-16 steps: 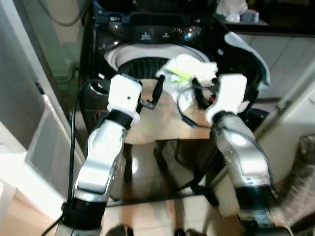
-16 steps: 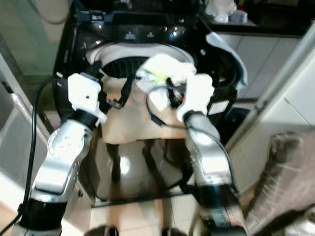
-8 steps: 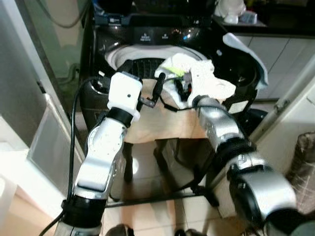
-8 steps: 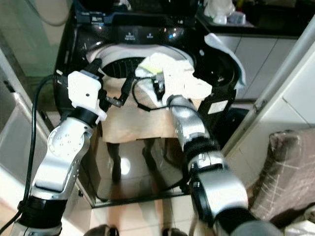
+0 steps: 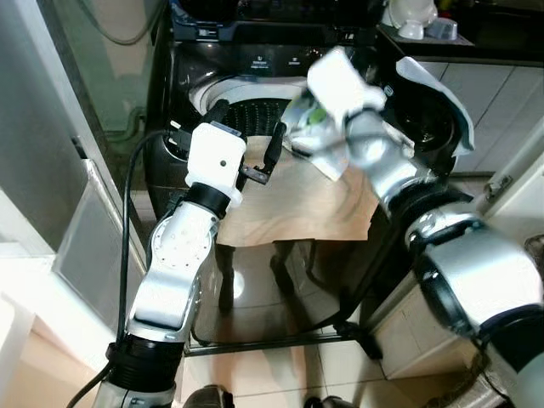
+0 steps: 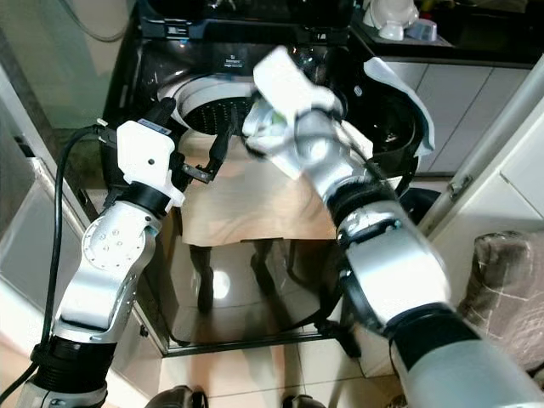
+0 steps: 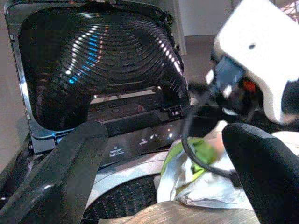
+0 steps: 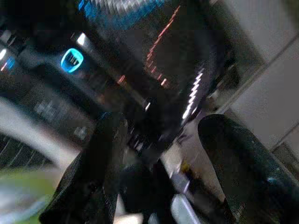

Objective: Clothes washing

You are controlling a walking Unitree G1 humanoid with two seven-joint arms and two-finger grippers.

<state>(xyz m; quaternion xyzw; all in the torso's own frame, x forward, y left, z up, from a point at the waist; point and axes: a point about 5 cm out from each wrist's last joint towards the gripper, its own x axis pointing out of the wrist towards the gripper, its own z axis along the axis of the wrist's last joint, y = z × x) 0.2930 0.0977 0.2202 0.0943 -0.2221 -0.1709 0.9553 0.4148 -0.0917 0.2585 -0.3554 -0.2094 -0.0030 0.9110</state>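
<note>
Loading step: right gripper (image 8: 154,154), fingers spread, over white-green cloth (image 5: 310,136) at washer (image 5: 246,64) drum's 3 o'clock rim; left gripper (image 7: 161,172) spread at 6 o'clock; next, push cloth into drum.

Washer (image 5: 255,59) ahead, clothes (image 5: 310,136) on its rim, tan sheet over its front

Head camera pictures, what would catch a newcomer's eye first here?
The right arm, stretched forward over the open top-loading washing machine, with a white and green garment bunched under its wrist at the drum's rim. Next, the left gripper, fingers open, above a tan cloth draped in front of the machine.
</note>
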